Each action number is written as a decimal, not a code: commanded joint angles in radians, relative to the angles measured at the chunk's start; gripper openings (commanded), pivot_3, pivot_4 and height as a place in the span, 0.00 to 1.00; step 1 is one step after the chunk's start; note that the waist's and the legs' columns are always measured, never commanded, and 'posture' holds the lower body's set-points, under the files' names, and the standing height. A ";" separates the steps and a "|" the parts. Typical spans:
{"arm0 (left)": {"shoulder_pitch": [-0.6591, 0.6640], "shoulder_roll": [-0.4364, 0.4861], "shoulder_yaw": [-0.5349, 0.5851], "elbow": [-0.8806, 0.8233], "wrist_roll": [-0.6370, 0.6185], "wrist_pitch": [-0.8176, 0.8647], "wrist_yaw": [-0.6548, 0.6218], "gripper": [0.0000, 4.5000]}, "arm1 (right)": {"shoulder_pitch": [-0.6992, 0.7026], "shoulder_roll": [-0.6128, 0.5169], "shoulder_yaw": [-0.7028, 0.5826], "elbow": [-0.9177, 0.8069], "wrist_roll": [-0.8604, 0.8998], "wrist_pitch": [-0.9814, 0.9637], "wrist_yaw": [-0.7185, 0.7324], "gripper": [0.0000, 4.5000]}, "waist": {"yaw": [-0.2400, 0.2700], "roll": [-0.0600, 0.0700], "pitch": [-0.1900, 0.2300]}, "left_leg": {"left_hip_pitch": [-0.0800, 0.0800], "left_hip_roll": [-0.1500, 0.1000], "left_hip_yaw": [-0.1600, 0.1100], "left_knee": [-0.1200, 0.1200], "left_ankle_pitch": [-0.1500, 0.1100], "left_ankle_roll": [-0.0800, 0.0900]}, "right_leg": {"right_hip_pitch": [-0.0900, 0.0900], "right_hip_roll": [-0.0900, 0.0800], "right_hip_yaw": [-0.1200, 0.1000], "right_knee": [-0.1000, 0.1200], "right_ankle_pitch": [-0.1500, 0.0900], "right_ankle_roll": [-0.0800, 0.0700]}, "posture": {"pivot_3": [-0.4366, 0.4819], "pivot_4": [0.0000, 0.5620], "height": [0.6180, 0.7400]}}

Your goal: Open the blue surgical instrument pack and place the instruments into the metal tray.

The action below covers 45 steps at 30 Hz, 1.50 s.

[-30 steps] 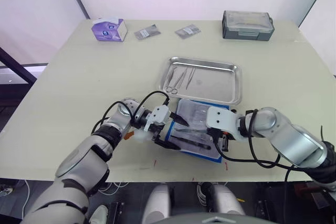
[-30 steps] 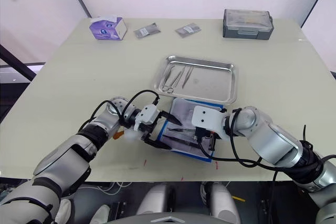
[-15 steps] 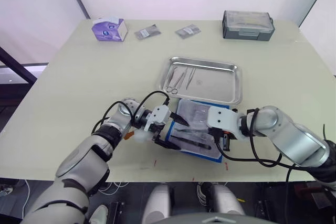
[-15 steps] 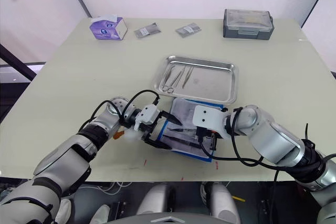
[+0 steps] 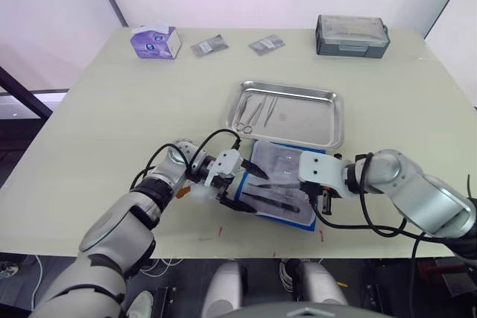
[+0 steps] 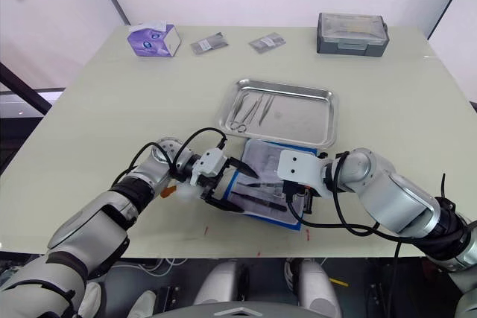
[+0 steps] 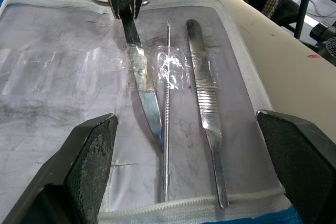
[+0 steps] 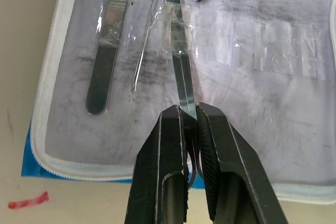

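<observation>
The blue surgical instrument pack [image 5: 277, 184] lies open near the table's front edge, clear lining up. Inside it lie scissors [image 7: 144, 77], a thin probe [image 7: 166, 114] and a flat scalpel handle, held under a clear strap. My left gripper [image 5: 250, 190] stands open at the pack's left edge, one finger on either side of the instruments. My right gripper [image 8: 190, 114] is shut on the scissors' handle end at the pack's right side. Just behind the pack, the metal tray [image 5: 328, 121] holds a few slim instruments [image 5: 253, 112] in its left half.
A purple tissue box [image 5: 155, 41] sits at the back left and a grey lidded box [image 5: 352, 35] at the back right. Between them lie two small packets [image 5: 209, 45] [image 5: 266, 43]. The table's front edge runs just below the pack.
My right gripper has shifted slightly to the right, still shut on the scissors. The left gripper has held its place.
</observation>
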 commanded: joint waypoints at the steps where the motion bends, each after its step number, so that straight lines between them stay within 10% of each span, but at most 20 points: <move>1: 0.054 -0.018 -0.048 0.039 0.051 0.025 -0.042 1.00 | 0.053 -0.051 -0.136 -0.010 0.016 -0.106 0.025 0.01 | 0.000 0.000 0.000 | 0.000 0.000 0.000 0.000 0.000 0.000 | 0.000 0.000 0.000 0.000 0.000 0.000 | 0.48 0.27 0.98; 13: 0.053 -0.022 -0.050 0.043 0.053 0.023 -0.042 1.00 | 0.150 -0.057 -0.283 0.037 0.066 -0.207 0.055 0.01 | -0.001 0.000 0.000 | 0.001 0.000 0.001 0.000 0.000 0.000 | 0.000 0.000 0.001 0.000 0.000 0.000 | 0.48 0.27 0.98; 45: 0.141 -0.082 0.130 0.013 0.088 0.076 -0.042 1.00 | -0.377 0.774 -0.250 0.631 -0.020 0.191 -0.717 0.01 | -0.007 0.008 -0.004 | 0.001 -0.001 0.002 -0.001 0.000 0.001 | -0.001 0.001 0.006 0.001 0.000 0.000 | 0.48 0.27 0.98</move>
